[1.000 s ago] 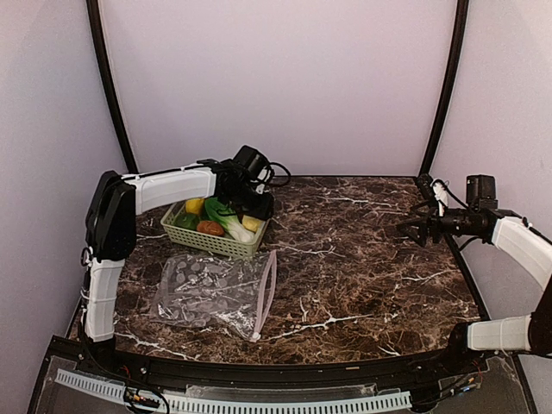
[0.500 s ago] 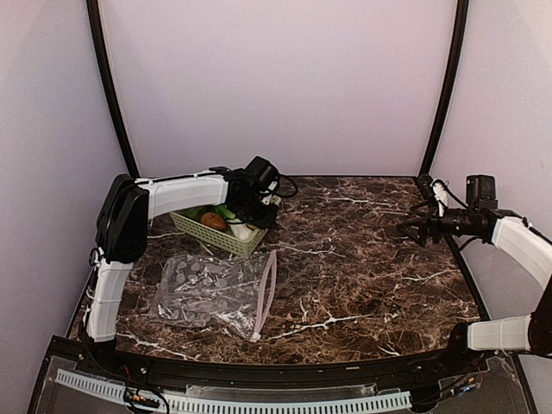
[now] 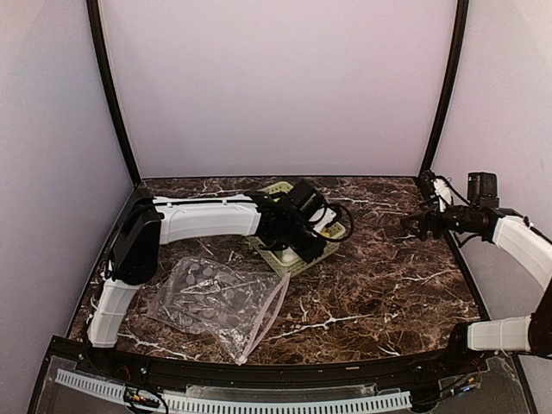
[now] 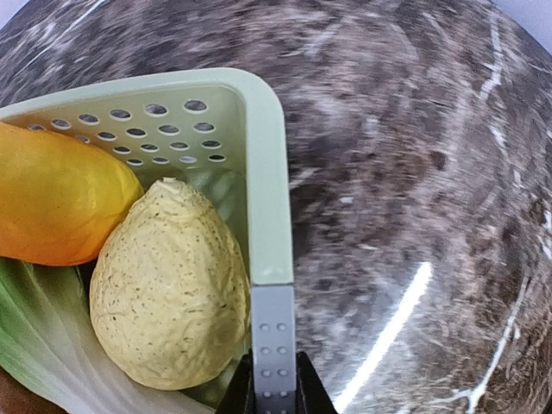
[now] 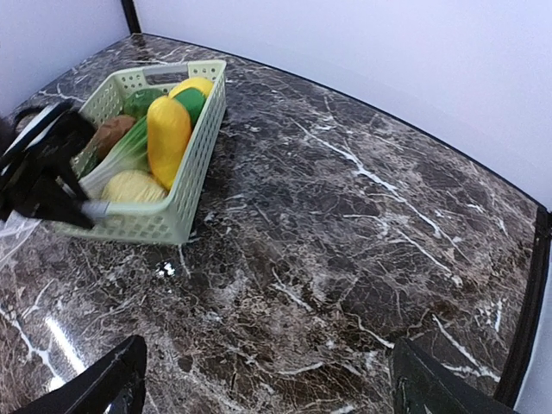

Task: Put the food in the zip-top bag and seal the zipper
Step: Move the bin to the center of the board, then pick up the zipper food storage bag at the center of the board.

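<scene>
Two things differ from half a second ago. The light green lattice plastic basket [image 3: 300, 260] stood at the left rear of the dark brown marble surface [image 3: 379, 293] and now sits near its middle, with the left arm stretched further to the right. The clear soft zip-top bag with faint round spots [image 3: 211, 293] has also turned, so its narrow pink zipper strip [image 3: 263, 319] now slants toward the near edge. The left pincer [image 4: 274, 392] is closed narrow on the rim of the basket near a corner, with the wall pinched between its fingers. The right pincer [image 3: 414, 226] hangs at the right side, well apart from the basket and the bag, its fingers spread wide and empty. All the food lies in the basket: a rough pale yellow piece [image 4: 168, 285] just beside the gripped wall, a smooth orange-yellow piece [image 4: 60, 207] touching it, a white-stalked green bok choy [image 4: 34, 345], a yellow lemon [image 5: 194, 84], a green pepper [image 5: 142, 102] and a red-brown piece [image 5: 108, 134]. The bag lies flat on the surface at the near left of the basket.
</scene>
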`<act>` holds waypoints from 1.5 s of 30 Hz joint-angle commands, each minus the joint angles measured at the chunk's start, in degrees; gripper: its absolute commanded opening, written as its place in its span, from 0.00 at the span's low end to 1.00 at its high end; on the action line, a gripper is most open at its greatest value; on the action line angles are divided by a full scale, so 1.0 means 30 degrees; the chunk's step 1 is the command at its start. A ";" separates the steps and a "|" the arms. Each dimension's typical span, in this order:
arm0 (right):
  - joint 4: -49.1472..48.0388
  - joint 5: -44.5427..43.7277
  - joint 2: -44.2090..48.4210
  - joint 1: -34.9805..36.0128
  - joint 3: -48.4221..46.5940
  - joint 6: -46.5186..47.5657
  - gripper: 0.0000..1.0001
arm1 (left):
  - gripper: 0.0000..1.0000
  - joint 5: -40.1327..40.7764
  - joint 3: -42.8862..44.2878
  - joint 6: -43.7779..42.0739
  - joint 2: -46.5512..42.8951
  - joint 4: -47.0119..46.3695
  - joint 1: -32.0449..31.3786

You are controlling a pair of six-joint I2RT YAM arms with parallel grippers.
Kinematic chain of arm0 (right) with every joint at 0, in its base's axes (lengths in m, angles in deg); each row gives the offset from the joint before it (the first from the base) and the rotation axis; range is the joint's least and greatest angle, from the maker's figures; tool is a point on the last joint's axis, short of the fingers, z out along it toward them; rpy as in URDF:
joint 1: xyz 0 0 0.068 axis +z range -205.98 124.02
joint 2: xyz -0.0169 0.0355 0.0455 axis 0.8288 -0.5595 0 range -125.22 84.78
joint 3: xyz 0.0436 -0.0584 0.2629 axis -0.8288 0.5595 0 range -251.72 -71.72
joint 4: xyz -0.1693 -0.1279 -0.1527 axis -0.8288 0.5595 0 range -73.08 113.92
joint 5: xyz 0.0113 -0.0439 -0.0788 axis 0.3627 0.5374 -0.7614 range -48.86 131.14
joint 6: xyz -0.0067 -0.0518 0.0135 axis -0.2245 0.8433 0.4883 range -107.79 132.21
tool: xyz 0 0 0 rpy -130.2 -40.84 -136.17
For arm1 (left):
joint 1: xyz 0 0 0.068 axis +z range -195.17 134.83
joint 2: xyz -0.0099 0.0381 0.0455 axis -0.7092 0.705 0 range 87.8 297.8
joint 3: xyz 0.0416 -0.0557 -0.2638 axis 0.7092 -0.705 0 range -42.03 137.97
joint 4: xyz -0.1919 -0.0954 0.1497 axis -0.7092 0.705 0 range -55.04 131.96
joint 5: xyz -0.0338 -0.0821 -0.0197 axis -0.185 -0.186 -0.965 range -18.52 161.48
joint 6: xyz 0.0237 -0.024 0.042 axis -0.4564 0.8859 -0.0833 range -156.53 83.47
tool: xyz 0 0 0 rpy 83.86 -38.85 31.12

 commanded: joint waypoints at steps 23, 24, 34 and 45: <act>-0.1861 -0.3395 -0.0119 -0.0841 -0.0652 -0.2268 0.98 | 0.09 -0.3532 0.3160 -0.6483 0.2587 -0.2435 -0.3983; -0.1856 -0.3354 -0.0120 -0.0841 -0.0624 -0.2232 0.98 | 0.19 -0.3061 0.3308 -0.6595 0.2471 -0.2206 -0.4019; -0.1778 -0.2350 -0.0079 -0.0841 -0.0529 -0.1831 0.99 | 0.65 0.2300 0.1961 -0.5789 -0.2483 0.1299 -0.5585; -0.1182 -0.1428 -0.0816 -0.0671 -0.0796 -0.1414 0.99 | 0.99 1.0997 -1.0589 -0.1049 -1.0542 -0.2383 -0.7637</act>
